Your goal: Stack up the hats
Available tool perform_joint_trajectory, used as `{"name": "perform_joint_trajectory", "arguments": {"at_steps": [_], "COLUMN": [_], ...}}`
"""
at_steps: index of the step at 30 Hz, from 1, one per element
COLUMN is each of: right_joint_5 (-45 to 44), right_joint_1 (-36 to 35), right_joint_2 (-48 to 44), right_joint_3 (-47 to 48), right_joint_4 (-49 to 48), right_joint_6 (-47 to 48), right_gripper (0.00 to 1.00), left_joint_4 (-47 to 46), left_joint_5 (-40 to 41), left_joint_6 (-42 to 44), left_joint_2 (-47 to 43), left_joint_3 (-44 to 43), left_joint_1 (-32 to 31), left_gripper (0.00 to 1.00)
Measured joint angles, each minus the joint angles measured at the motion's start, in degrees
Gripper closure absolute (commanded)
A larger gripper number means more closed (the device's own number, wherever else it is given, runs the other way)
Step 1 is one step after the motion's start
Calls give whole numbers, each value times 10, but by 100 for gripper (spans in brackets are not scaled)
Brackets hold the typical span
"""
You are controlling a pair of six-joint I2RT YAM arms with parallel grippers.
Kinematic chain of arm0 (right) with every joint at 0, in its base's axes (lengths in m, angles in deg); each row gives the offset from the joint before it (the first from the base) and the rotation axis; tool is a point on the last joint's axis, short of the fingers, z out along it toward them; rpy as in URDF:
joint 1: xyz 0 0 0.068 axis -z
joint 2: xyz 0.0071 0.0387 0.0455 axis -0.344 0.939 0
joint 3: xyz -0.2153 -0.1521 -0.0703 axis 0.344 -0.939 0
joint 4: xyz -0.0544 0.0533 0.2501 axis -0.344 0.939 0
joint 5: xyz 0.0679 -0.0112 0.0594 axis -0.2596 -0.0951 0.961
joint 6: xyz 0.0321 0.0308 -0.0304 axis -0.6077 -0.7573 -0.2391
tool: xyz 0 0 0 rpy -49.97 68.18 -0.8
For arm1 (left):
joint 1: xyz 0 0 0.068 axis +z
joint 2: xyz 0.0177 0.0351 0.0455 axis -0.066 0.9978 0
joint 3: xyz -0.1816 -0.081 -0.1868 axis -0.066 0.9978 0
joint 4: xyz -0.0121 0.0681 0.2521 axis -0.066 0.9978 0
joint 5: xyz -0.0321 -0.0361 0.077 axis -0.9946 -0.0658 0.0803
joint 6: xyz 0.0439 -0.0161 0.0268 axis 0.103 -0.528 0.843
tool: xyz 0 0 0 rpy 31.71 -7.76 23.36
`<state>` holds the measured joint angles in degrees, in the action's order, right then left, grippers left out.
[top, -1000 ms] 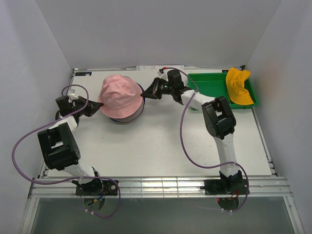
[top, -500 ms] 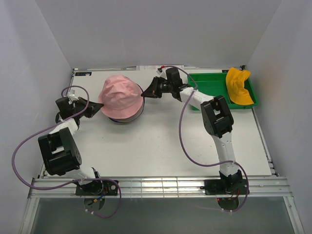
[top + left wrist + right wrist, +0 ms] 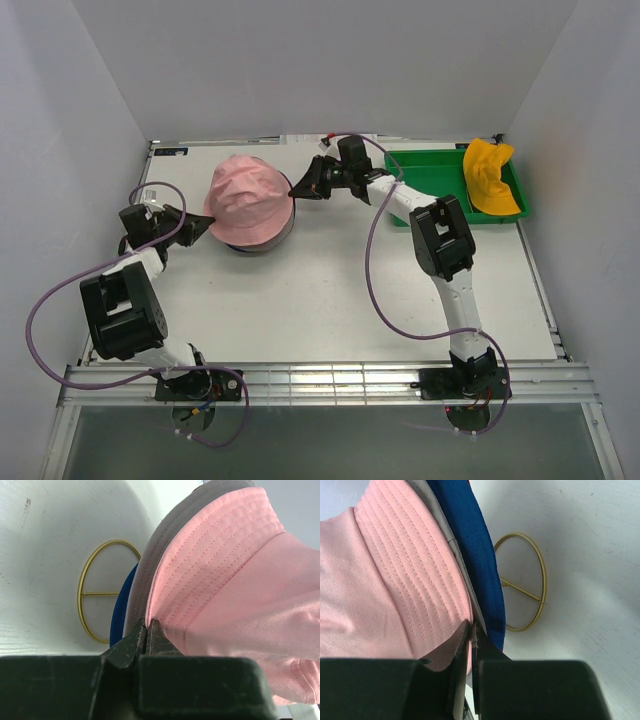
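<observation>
1. Pink hat [image 3: 248,198] on top of the pile, crown up, near the far edge of the worktop [image 3: 330,290], left of the middle. Soft woven cloth, rows of stitching around the floppy brim, shallow folds in the crown.
2. Directly under it, visible only as brim edges: grey hat [image 3: 145,587], then blue hat [image 3: 475,555]. Dark red one not possible to tell for sure.
3. Left hand [image 3: 205,228] clenched on the pink brim at the side toward the left edge. Right hand [image 3: 297,190] clenched on the same brim at the opposite side. In both wrist views, fingertips pressed together with cloth between them.
4. Held from two sides most likely to keep the brim spread and to seat the hat evenly over the pile without dragging the lower ones. Judged as nearly seated, not yet let go.
5. One wire stand under the pile, its round base flat on the worktop, seen from both sides, apart from the hands.
6. Yellow-orange hat [image 3: 488,178] well apart, crumpled over the right end of the green tray [image 3: 430,175] in the far right corner. By the look of it, the last one to stack.
</observation>
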<state>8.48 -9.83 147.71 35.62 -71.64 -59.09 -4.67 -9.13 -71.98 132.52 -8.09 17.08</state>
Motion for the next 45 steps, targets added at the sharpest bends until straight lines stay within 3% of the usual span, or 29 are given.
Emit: {"name": "perform_joint_trajectory", "arguments": {"at_steps": [9,12,13,20,31,34,39,45], "right_joint_5": [6,9,9,-16,-42,-47,-57,-85], "right_joint_1": [1,2,3,14,37,37,33,-9], "right_joint_2": [13,20,21,30,35,-1,-133,-251], "right_joint_3": [28,39,43,54,48,6,-153,-274], "right_joint_4": [25,31,34,68,102,92,26,-52], "right_joint_6": [13,14,15,37,42,34,-5,-46], "right_gripper": [92,92,92,70,55,53,52,42], "left_joint_4": [-2,7,13,72,156,169,179,158], "left_joint_5": [3,3,4,23,57,63,68,63], "left_joint_6": [-1,1,3,25,50,52,51,34], "left_joint_2": [-1,-8,-11,-30,-62,-73,-77,-52], "left_joint_3": [3,3,3,0,-39,-56,-95,-149], "left_joint_1": [-3,-4,-4,-3,-3,-3,-2,-2], "left_gripper": [100,91,83,54,46,45,43,39]}}
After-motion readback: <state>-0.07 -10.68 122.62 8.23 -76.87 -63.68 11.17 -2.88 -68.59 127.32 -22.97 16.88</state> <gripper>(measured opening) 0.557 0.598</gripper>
